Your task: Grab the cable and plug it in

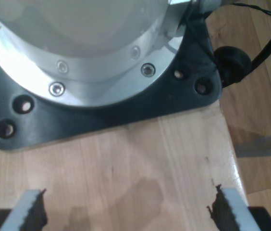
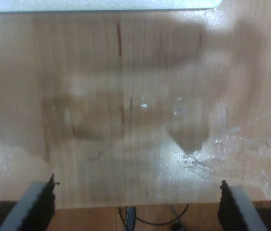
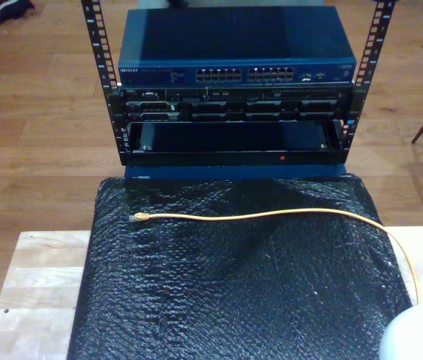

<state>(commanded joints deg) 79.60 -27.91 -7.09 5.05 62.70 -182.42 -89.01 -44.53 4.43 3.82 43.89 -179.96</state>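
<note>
Between the spread fingers of my first gripper (image 1: pixel 126 211) only bare wooden tabletop (image 1: pixel 140 168) is seen, with an arm's black base plate (image 1: pixel 102 115) beyond. My second gripper (image 2: pixel 138 202) is likewise held apart over empty wood. Well away, the cable (image 3: pixel 271 214) is laid across the black mat (image 3: pixel 234 285), its plug (image 3: pixel 138 217) pointed toward the exterior view's left, below the network switch (image 3: pixel 234 75), apparently staged for an easy grasp.

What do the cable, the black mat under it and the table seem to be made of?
The cable: a yellow-orange jacket, probably plastic or rubber, smooth and matte; it bends in a soft curve. Its plug is too small to judge. The mat: likely black bubble wrap or similar plastic film, with a glossy, pebbled surface. The table: pale wood with visible plank joints and grain.
</note>
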